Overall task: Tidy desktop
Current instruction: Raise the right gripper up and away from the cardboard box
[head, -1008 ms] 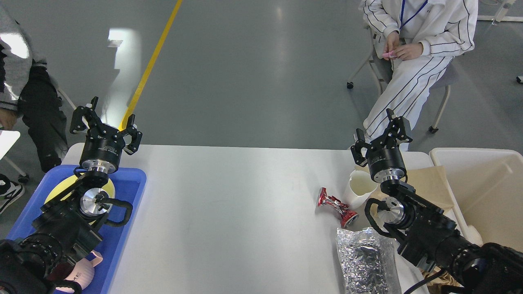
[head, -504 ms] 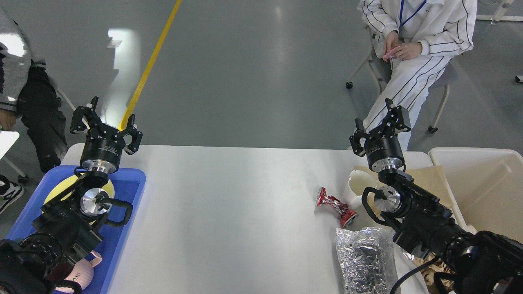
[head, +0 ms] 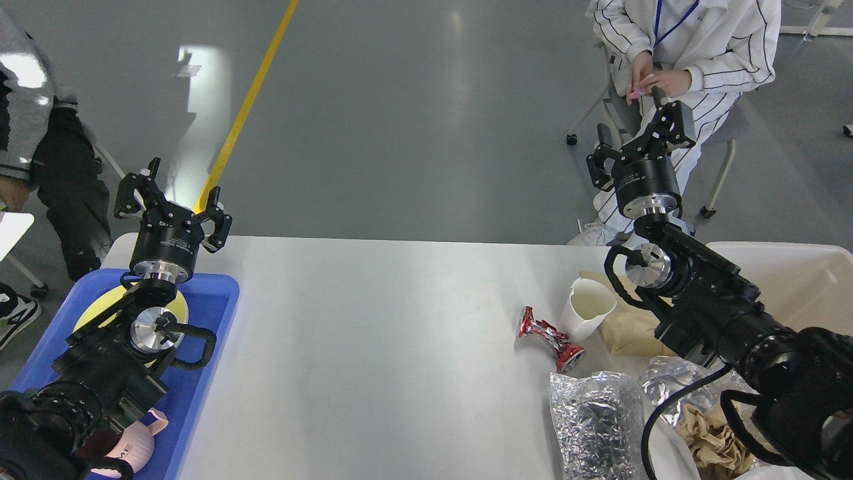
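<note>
Finding: the litter sits on the right-hand third of the worktop (head: 373, 347), a large matte white surface filling the lower centre of the head view. A crushed red can (head: 548, 335) lies with its long axis running from 10 o'clock to 4 o'clock. Touching or just beside it at 2 o'clock stands a white paper cup (head: 586, 315), tilted. At 6 o'clock from the can lies a crumpled foil bag (head: 596, 427).

The right end effector (head: 641, 138) is raised clear of the surface beyond the far edge, fingers apart and empty. From it, the can lies toward 7 o'clock and well apart; the cup lies nearer, roughly at 6 o'clock.

The left end effector (head: 172, 199) hangs above the far end of the blue tray (head: 213, 300), fingers apart, empty, well apart from all litter.

Judgement: the right arm is plainly the nearer. A descent toward 6 to 7 o'clock would be needed, closing across the can's short axis. The cream bin (head: 810, 280) stands at 3 o'clock from the cup.
</note>
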### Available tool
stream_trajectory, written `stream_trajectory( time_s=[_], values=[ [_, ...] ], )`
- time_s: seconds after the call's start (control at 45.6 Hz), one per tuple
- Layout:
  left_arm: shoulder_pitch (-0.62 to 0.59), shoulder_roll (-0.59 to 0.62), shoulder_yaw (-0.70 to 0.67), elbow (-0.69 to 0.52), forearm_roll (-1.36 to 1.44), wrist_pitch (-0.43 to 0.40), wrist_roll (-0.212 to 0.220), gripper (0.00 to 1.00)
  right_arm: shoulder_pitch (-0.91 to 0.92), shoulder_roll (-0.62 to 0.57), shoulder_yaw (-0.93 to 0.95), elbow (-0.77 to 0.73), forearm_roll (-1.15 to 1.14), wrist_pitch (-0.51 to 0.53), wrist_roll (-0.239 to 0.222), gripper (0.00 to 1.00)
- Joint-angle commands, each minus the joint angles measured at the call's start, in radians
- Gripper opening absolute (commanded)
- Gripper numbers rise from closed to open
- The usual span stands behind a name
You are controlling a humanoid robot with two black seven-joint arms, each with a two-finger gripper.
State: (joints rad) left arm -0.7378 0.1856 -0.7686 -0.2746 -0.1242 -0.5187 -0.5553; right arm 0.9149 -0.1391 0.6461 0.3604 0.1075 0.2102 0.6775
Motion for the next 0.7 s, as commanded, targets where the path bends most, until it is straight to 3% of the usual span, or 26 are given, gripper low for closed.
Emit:
stream_trajectory(
  time_s=[0.0, 0.438, 0.679],
  values=[
    [0.0, 0.0, 0.0, 0.0, -0.002, 0.0, 0.0, 0.97, 0.041, -0.045, 0.0, 0.002, 0.066, 0.0, 0.001, 1.0],
    [0.0, 0.0, 0.0, 0.0, 0.0, -0.001, 0.0, 0.97, 0.125, -0.148, -0.025, -0.006, 0.093, 0.0, 0.001, 1.0],
    [0.001, 0.0, 0.0, 0.0, 0.0, -0.007, 0.0, 0.97, 0.211, -0.188, -0.351, -0.006, 0.083, 0.001, -0.001, 1.0]
  ],
)
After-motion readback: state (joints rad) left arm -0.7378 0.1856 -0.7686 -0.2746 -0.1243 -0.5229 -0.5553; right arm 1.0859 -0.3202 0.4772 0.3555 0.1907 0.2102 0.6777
